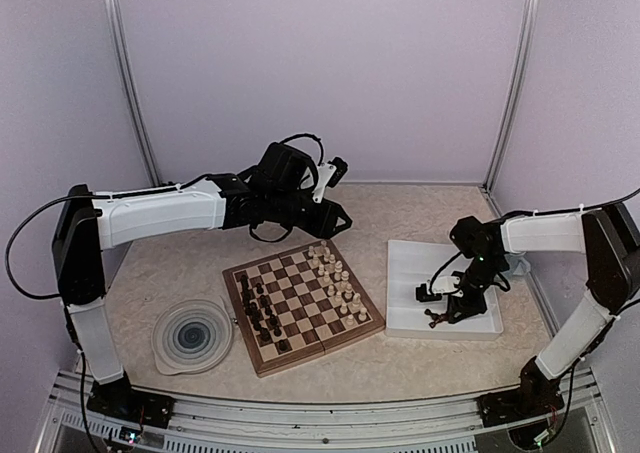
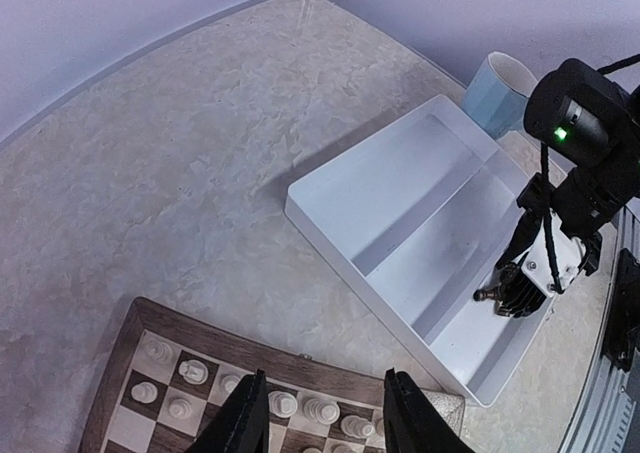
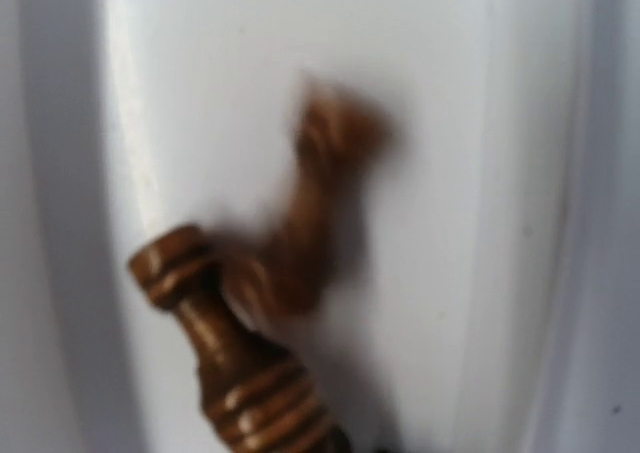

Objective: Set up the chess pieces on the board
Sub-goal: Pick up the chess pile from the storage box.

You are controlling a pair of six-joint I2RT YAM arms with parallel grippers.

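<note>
The board (image 1: 262, 363) lies mid-table. Dark brown chess pieces (image 1: 262, 308) stand along its left side and cream pieces (image 1: 338, 278) along its right. My left gripper (image 1: 335, 216) hovers over the board's far right corner. In the left wrist view it (image 2: 325, 378) is open and empty above cream pieces (image 2: 322, 410). My right gripper (image 1: 447, 311) is low in the white tray (image 1: 410, 263), closing on a dark brown piece (image 2: 487, 294) that sticks out sideways. The right wrist view shows that piece (image 3: 230, 363) close up, with a second, blurred brown piece (image 3: 320, 213) beside it. Its fingers are out of view.
A round blue-swirl plate (image 1: 192, 335) sits left of the board. The two-compartment tray (image 2: 400, 203) stands right of the board, with a pale blue cup (image 2: 500, 93) to its right. Walls close in the back and both sides.
</note>
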